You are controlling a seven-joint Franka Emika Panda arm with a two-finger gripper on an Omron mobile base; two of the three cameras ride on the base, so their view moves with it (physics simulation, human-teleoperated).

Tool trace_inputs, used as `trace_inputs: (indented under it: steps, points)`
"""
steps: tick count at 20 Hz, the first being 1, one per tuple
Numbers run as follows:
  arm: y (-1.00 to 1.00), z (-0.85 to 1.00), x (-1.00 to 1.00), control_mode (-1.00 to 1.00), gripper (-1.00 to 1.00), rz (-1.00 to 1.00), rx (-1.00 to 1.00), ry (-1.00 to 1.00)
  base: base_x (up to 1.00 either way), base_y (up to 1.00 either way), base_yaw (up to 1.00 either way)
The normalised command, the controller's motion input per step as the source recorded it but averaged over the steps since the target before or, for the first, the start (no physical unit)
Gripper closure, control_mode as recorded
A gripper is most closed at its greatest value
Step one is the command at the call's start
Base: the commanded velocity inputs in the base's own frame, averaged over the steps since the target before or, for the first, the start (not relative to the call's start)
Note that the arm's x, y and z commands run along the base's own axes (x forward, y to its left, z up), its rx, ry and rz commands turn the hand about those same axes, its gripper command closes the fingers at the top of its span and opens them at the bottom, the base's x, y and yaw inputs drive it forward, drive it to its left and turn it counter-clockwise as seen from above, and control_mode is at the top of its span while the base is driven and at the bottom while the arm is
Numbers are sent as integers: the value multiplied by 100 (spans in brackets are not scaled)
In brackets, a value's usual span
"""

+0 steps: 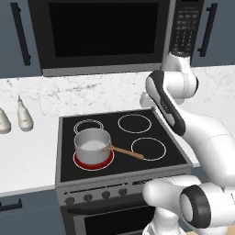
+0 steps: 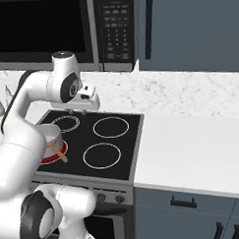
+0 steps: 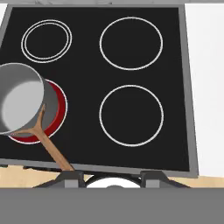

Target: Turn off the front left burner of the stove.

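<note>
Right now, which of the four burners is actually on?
The front left burner, under the steel saucepan: its ring glows red. The other three are plain white outlines on the black glass, one of them a smaller double ring at the back left.

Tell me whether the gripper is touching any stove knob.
Apart. In the left base view the gripper hangs over the back of the stove, while the knobs sit on its front panel.
</note>
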Motion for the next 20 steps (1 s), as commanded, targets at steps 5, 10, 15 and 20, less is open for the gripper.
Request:
trace_inputs:
  steps: [5,10,15,20]
  points:
    - [41,-9,-40,-100,-100,6,-6,0,0,0,0]
    - [100,-42,-72,-100,-100,30,-29,0,0,0,0]
    - [100,-47,-65,-100,-100,40,-38,3,0,0,0]
    - [100,-43,-61,-100,-100,41,-39,3,0,0,0]
